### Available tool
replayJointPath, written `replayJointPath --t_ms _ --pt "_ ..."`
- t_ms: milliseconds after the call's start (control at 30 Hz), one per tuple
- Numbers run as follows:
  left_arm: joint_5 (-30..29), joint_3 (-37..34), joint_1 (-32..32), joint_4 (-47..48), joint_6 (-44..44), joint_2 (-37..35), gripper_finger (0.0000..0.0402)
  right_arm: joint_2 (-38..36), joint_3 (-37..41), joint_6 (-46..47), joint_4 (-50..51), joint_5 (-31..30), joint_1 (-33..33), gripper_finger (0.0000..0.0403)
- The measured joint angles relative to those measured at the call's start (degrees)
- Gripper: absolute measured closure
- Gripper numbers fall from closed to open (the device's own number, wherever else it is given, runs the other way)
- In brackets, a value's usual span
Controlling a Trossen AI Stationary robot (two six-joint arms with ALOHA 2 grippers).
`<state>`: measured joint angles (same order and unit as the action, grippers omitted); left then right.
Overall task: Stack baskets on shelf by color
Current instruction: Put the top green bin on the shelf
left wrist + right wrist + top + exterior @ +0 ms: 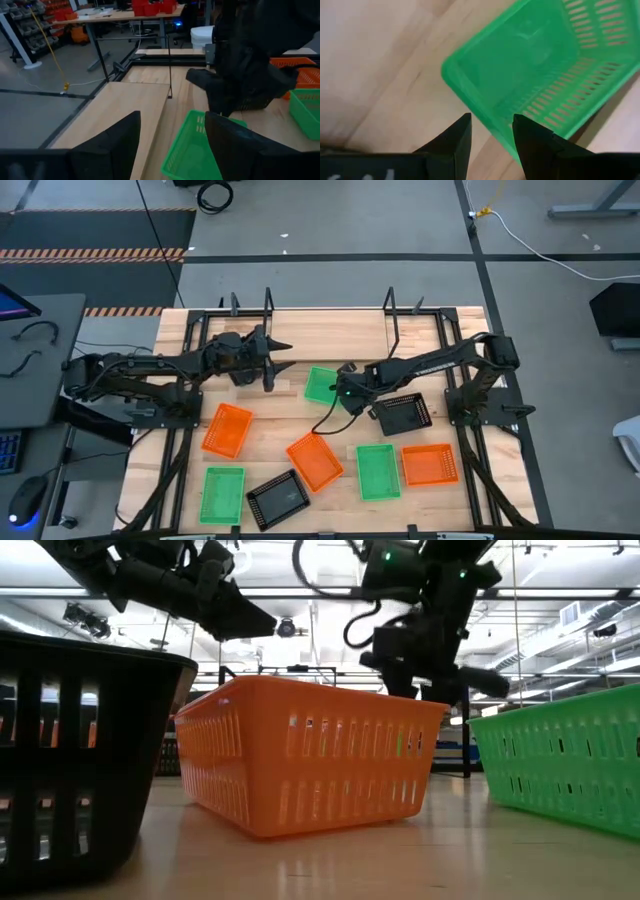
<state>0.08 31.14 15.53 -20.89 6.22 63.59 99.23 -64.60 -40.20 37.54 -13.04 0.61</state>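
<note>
Green basket (321, 385): upright on tabletop (330, 340), directly beneath right end effector (345, 388), fingers parted, empty, over its rim. Left end effector (280, 358): spread wide, empty, alongside.

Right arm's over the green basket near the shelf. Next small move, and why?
Probably lower the right pincer so its open fingers straddle the near wall of the green basket, then close. The wrist view shows that rim just ahead of the fingertips, not yet between them. The left pincer waits, open, beside it.
</note>
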Motion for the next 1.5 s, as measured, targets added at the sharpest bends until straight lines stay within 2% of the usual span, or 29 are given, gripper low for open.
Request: replayJointPath --t_ms 200,300,567,767,900,1100,1300,1500 --pt "0.0 0.0 0.0 1.2 -1.1 0.0 0.0173 1.4 0.0 -1.3 -1.7 0.0 -0.7 0.0255" --pt "0.0 0.0 0.0 1.3 -1.1 0.0 0.0173 1.9 0.0 -1.8 -2.8 0.0 -1.1 0.0271" --pt "0.0 0.0 0.0 2.1 -2.6 0.0 0.0173 1.8 0.1 -4.6 -3.1 2.2 -0.8 0.0388" --pt "0.0 0.0 0.0 2.4 -2.6 0.0 0.018 1.4 0.1 -3.9 -4.9 1.9 1.8 0.0387" --pt "0.0 0.0 0.0 2.4 -2.5 0.0 0.0186 -0.8 -0.1 -3.8 -6.6 -0.6 4.6 0.0391" --pt "0.0 0.0 0.0 2.4 -2.3 0.0 0.0191 -3.1 -6.5 2.0 -3.1 -4.3 6.0 0.0391" --pt "0.0 0.0 0.0 2.3 -2.4 0.0 0.0191 -3.2 -13.7 11.3 4.2 -5.4 2.5 0.0391" --pt "0.0 0.0 0.0 2.0 -2.5 0.0 0.0198 -2.9 -16.9 16.9 7.5 -6.3 -4.8 0.0391"
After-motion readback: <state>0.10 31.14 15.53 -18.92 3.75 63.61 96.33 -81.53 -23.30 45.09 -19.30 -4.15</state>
